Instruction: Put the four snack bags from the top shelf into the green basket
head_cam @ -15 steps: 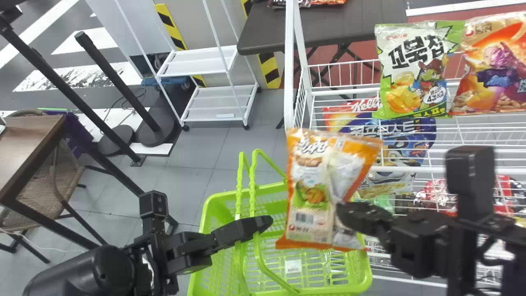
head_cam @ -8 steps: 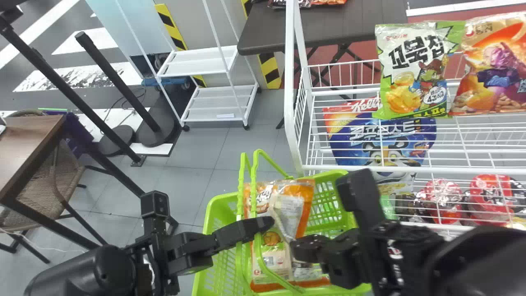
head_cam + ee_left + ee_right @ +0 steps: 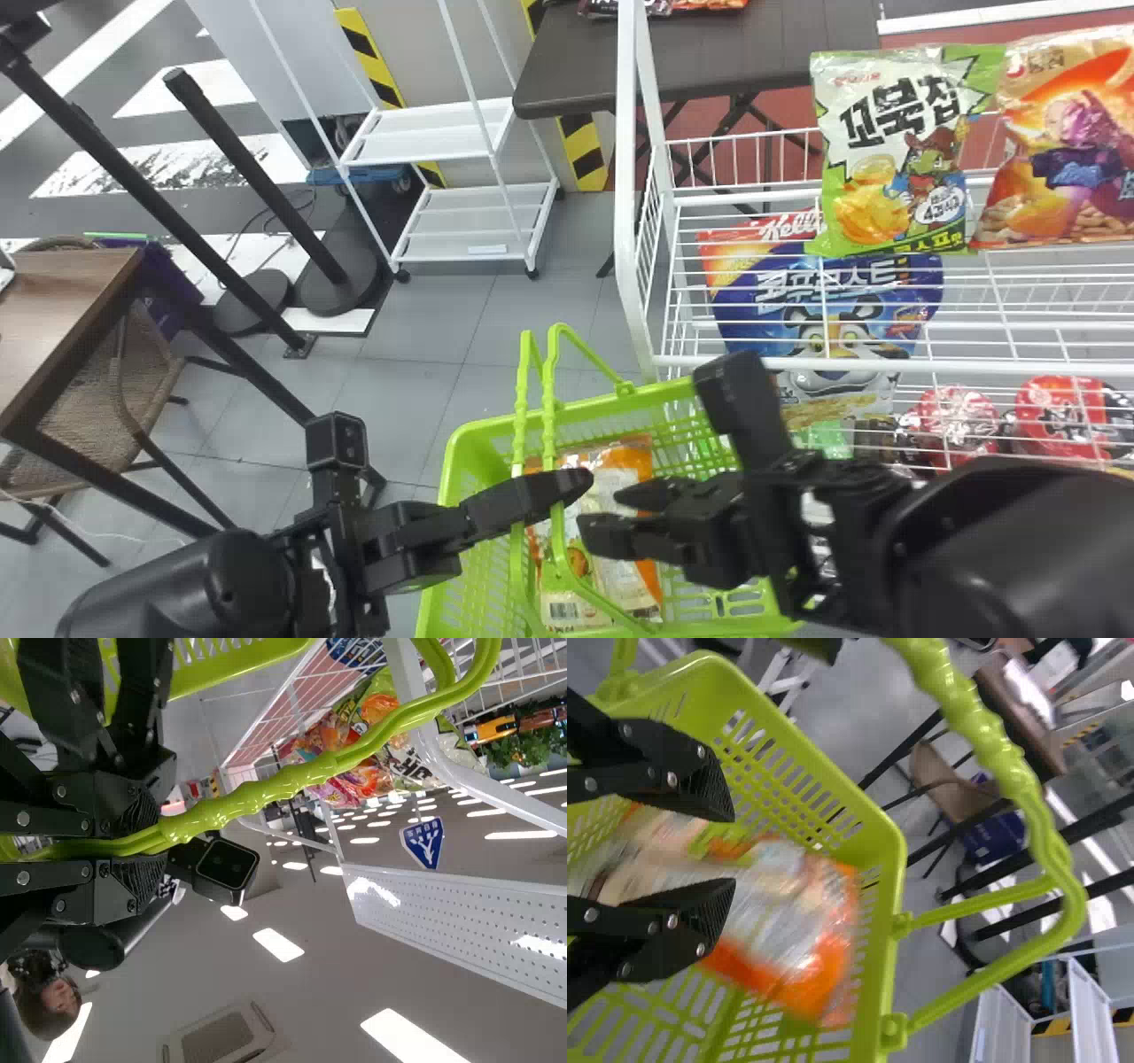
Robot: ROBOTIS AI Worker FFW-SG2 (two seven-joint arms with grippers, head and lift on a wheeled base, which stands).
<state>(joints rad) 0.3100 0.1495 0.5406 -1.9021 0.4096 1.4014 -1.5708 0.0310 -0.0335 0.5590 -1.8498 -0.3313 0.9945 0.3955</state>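
Observation:
My left gripper (image 3: 567, 489) is shut on the handles of the green basket (image 3: 478, 434); in the left wrist view the gripper (image 3: 164, 846) pinches both handle bars (image 3: 292, 780). An orange snack bag (image 3: 638, 456) lies inside the basket. Over it my right gripper (image 3: 611, 518) stands open, its fingers apart. In the right wrist view the orange bag (image 3: 788, 912) lies within the basket walls (image 3: 833, 771), beyond the open right gripper (image 3: 731, 850). On the top shelf hang or stand a green snack bag (image 3: 890, 151) and an orange-red snack bag (image 3: 1063, 142).
The white wire rack (image 3: 886, 363) stands right of the basket, with a blue bag (image 3: 824, 301) and red packs (image 3: 1059, 416) lower down. A white post (image 3: 625, 177) rises at its left edge. A wooden table (image 3: 62, 310) and black posts (image 3: 257, 177) are at the left.
The orange snack bag has gone down and left into the basket, and my right gripper has opened and let go of it. My left gripper has kept its place on the handles.

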